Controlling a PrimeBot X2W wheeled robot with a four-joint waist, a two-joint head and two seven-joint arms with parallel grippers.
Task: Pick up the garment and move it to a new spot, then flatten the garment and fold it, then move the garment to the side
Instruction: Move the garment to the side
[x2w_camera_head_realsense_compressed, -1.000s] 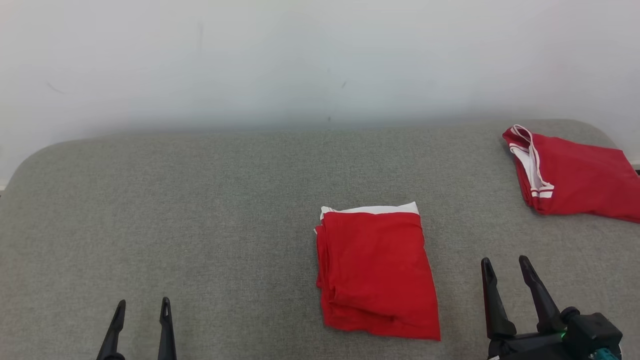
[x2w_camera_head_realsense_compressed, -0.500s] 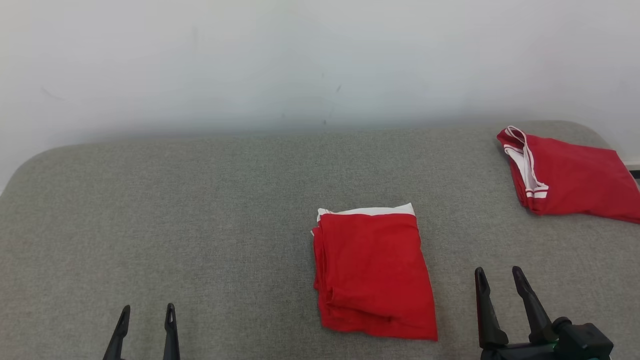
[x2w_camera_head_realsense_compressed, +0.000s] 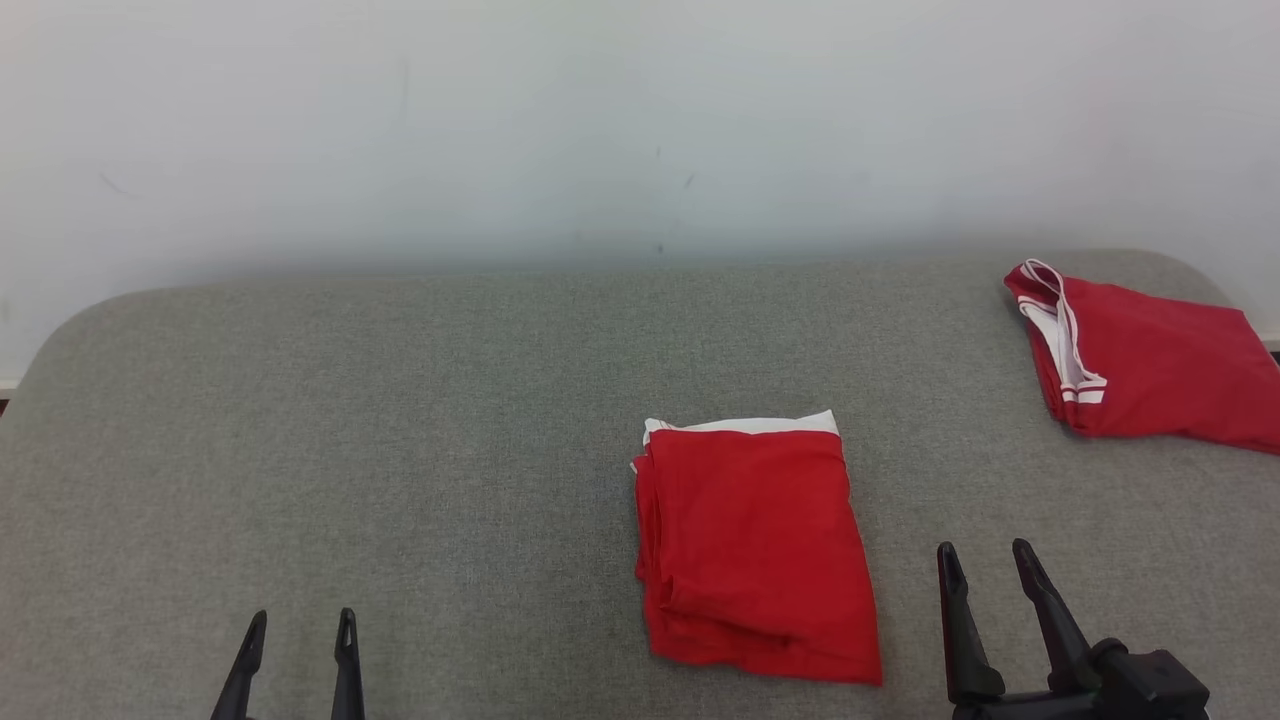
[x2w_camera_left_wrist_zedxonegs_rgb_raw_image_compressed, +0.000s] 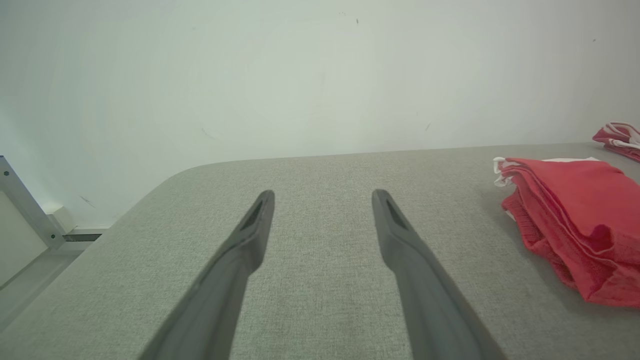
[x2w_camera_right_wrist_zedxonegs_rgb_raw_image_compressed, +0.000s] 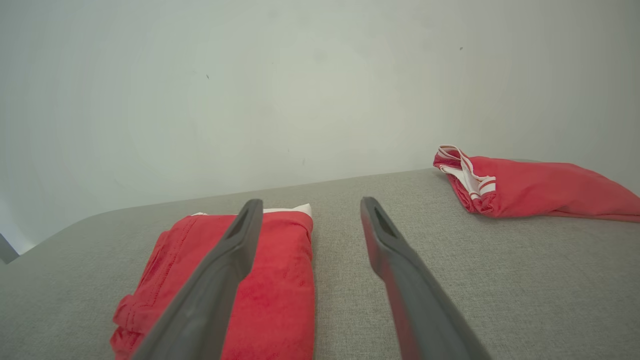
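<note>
Dark and long, the two fingers of the left gripper (x2w_camera_head_realsense_compressed: 302, 618) are standing spread apart at the lower left of the head view. They are gripping nothing, and the bottom edge is cutting off all but their upper lengths. In the left wrist view the left gripper (x2w_camera_left_wrist_zedxonegs_rgb_raw_image_compressed: 324, 195) is pointing over bare cloth with a wide gap between its tips.

The right gripper (x2w_camera_head_realsense_compressed: 983, 550) is likewise standing open and empty at the lower right, its black body running partly out of the picture. Just to its left, not touching it, the folded red garment (x2w_camera_head_realsense_compressed: 755, 550) is lying near the middle of the grey woven fabric surface (x2w_camera_head_realsense_compressed: 400, 420). It is a thick rectangular stack of cloth with a white band along its far edge. Its layered folds are showing down the left side, and the near edge is bunching a little.

In the right wrist view one finger of the right gripper (x2w_camera_right_wrist_zedxonegs_rgb_raw_image_compressed: 311, 202) is covering part of the folded red garment (x2w_camera_right_wrist_zedxonegs_rgb_raw_image_compressed: 287, 260).

Well apart at the far right, a second red garment (x2w_camera_head_realsense_compressed: 1150, 370) with white striped trim is lying loosely folded. The right edge is cutting off its far end.

A plain white wall (x2w_camera_head_realsense_compressed: 600, 120) is rising behind the surface. A pale metal bar (x2w_camera_left_wrist_zedxonegs_rgb_raw_image_compressed: 25, 210) is showing at the left edge of the left wrist view, and what it belongs to is hard to make out.
</note>
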